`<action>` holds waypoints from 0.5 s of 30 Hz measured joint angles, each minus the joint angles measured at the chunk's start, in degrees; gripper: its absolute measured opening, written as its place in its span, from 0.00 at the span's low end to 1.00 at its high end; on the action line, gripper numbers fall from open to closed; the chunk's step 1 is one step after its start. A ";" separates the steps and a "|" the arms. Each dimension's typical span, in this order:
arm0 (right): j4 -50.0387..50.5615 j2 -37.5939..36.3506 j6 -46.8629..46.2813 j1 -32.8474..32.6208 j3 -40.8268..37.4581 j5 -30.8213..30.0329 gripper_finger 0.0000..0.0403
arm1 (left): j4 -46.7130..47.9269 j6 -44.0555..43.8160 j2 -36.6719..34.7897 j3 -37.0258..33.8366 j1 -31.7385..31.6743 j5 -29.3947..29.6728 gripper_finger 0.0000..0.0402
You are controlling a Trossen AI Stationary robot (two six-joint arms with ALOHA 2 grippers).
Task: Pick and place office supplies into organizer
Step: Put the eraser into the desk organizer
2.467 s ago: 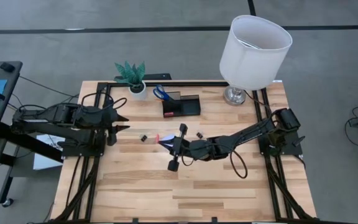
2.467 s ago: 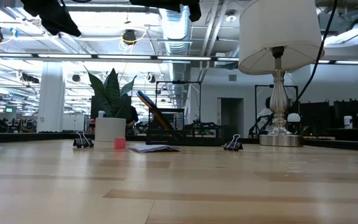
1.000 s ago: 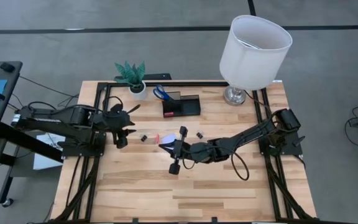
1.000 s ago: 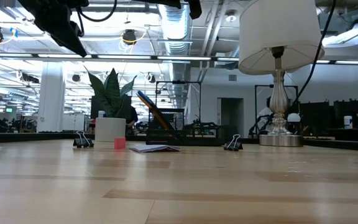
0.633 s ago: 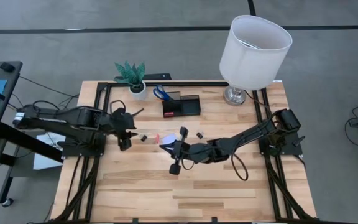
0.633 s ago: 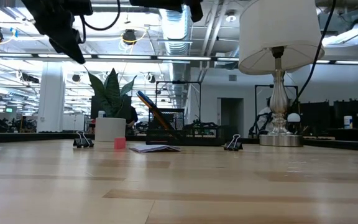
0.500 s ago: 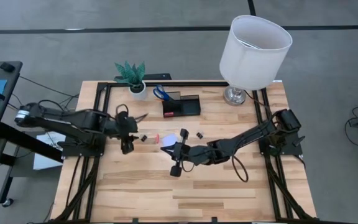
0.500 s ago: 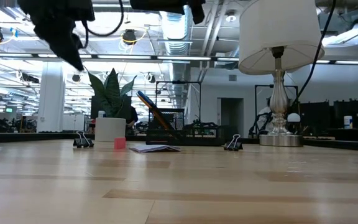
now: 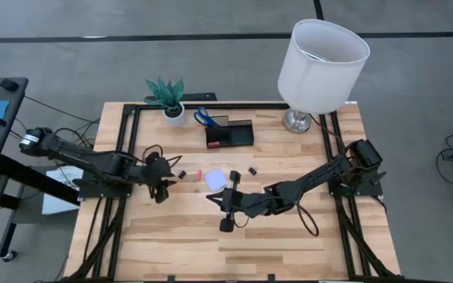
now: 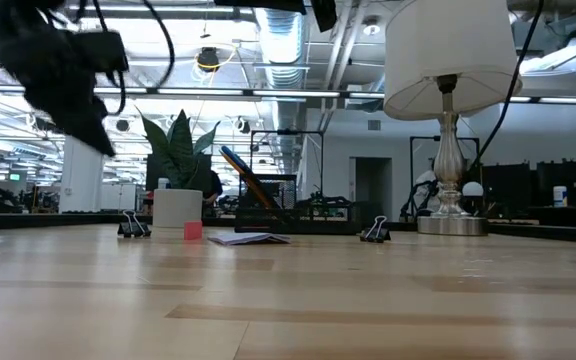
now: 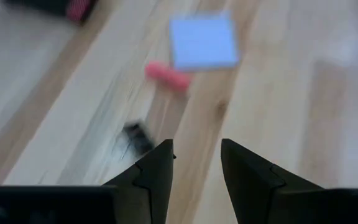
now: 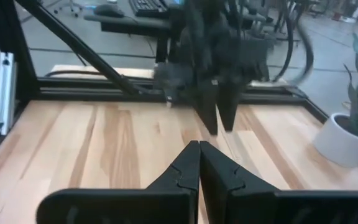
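The left gripper (image 11: 196, 163) hangs low over the wooden table (image 9: 289, 244), fingers part-open with nothing between them, just short of a black binder clip (image 11: 137, 136); beyond it lie the small red bit (image 11: 167, 76) and the pale note pad (image 11: 202, 42). To take the clip cleanly, the gripper probably needs to shift toward it so both fingers straddle it, then descend straight (a slanted pinch could flick it away). The right gripper (image 12: 199, 163), shut and empty, waits mid-table. The organizer (image 9: 229, 134) sits near the back edge, scissors (image 9: 204, 118) already standing in it, between a potted plant (image 9: 167, 96) and a lamp (image 9: 321, 63). A second clip (image 9: 252, 170) lies apart. Behind is an open workshop.
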State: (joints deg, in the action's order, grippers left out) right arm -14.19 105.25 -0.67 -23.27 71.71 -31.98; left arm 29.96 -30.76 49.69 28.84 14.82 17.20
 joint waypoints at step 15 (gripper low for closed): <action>12.01 0.00 -10.09 -2.18 0.01 -15.22 0.00 | -7.80 -18.83 -1.10 0.00 26.27 41.74 0.31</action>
State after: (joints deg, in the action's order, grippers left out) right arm -2.18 105.25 -10.76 -25.45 71.72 -47.20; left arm 22.16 -49.60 48.59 28.84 41.08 58.94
